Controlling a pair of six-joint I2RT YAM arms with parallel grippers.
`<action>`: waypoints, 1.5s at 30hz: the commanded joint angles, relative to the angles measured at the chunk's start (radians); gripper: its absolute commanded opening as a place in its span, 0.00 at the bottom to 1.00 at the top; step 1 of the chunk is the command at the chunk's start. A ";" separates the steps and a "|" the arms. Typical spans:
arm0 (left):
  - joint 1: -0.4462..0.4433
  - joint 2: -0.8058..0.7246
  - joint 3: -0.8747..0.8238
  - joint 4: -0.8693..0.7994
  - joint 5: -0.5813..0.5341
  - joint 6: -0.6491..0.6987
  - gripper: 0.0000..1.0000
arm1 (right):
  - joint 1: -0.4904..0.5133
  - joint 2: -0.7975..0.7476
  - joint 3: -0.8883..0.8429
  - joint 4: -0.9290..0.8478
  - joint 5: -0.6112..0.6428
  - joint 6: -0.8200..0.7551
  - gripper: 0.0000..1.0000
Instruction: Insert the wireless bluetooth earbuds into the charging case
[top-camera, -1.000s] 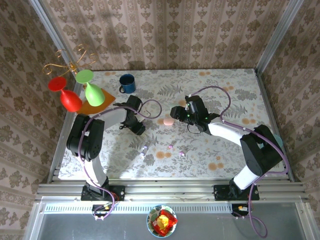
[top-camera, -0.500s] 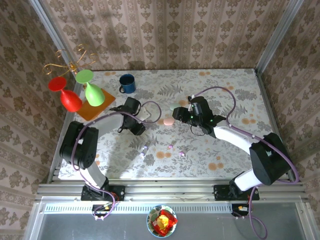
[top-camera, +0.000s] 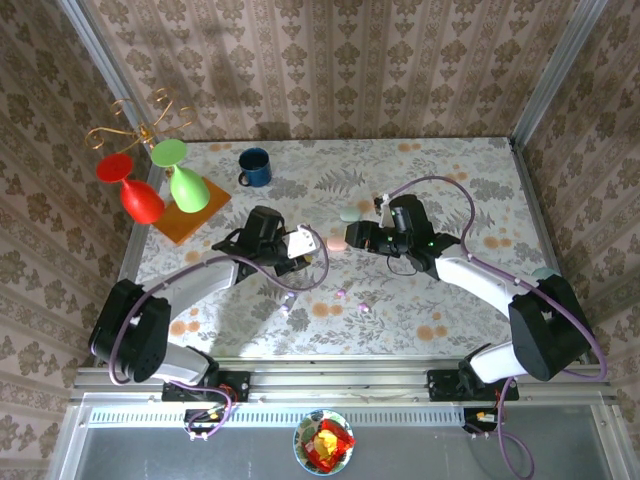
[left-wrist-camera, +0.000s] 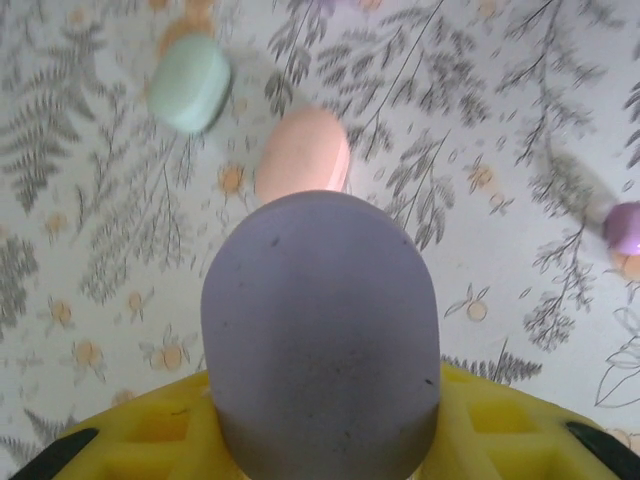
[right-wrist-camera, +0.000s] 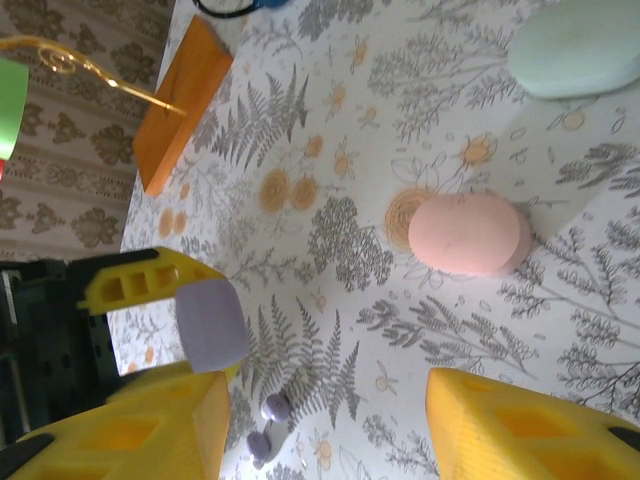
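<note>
1. Left gripper: the yellow fingers are closed narrowly on a lavender egg-shaped plastic charging case. They grip it at one end, with its rounded end pointing away from the wrist, left of the table's centre.
2. Right gripper: the jaws stand moderately apart with nothing between them. The gripper sits right of the table's centre and faces the left gripper.
3. Pink oval plastic case: lies flat on the floral-patterned table near its centre, between the two grippers and touching neither.
4. Mint-green oval plastic case: lies just beyond the pink case toward the far edge, apart from it.
5. Tiny purple plastic wireless earbuds: lie loose on the table between the grippers and the near edge, apart from all three cases. In the right wrist view, two rest side by side below the held lavender case.
6. Far-left corner: a dark blue mug stands near the far edge. An orange rectangular block lies by the left edge, with a gold wire stand, a red goblet and a green goblet at it.
</note>
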 joint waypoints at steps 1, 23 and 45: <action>-0.015 -0.031 -0.021 0.068 0.113 0.067 0.40 | -0.005 -0.024 -0.019 0.047 -0.112 -0.022 0.56; -0.041 -0.038 -0.010 0.086 0.144 0.081 0.40 | 0.068 0.133 0.088 0.085 -0.246 -0.034 0.47; 0.104 -0.131 -0.340 0.947 0.323 -0.381 1.00 | -0.034 -0.024 -0.052 0.385 -0.351 0.264 0.17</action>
